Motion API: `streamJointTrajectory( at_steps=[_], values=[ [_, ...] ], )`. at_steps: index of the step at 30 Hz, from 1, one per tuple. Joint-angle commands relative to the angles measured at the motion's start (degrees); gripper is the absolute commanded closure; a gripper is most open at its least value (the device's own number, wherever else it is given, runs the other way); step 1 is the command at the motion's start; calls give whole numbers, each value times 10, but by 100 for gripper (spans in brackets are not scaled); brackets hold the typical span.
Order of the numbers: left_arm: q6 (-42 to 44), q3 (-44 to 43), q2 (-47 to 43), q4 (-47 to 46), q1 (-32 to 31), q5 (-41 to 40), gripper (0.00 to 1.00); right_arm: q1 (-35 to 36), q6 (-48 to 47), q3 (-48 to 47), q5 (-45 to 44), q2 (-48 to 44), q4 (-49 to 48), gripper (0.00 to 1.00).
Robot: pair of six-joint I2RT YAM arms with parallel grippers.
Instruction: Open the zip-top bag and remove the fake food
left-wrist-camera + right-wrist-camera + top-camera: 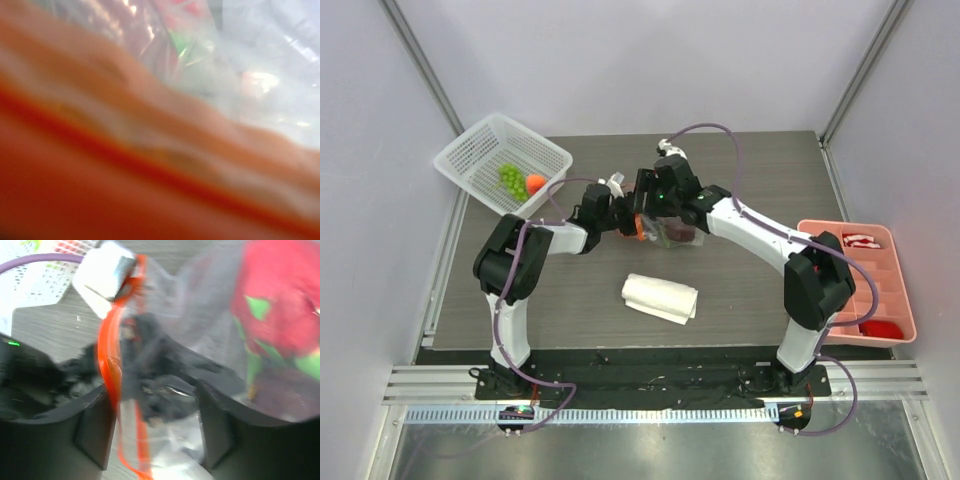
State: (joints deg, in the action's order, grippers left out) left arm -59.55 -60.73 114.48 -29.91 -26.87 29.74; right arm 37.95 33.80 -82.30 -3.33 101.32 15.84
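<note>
A dark wood-grain table [740,300] carries three things, well apart: a white mesh basket [468,163] at the far left corner, a folded white cloth [660,298] near the middle, and a pink divided tray [885,285] at the right edge. Whether the bag [672,234] touches the top is unclear.

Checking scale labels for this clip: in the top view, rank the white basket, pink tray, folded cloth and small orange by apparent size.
1. The white basket and the pink tray look about alike, so I won't rank them.
2. The folded cloth.
3. The small orange, inside the basket.
</note>
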Motion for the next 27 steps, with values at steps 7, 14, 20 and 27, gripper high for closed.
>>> streamJointTrajectory(
  at_steps=[7,14,20,27],
  values=[
    [19,-10,-29,42,4,40,72,-105,6,165,36,-217,11,19],
    [10,-10,-36,42,4,50,67,-146,-25,161,-10,-244,53,17],
    [-5,5,-56,22,4,55,59,-210,-46,162,-60,-196,25,39],
    [-73,8,-39,-49,4,86,37,-245,-63,162,-44,-86,-28,75]
  ],
)
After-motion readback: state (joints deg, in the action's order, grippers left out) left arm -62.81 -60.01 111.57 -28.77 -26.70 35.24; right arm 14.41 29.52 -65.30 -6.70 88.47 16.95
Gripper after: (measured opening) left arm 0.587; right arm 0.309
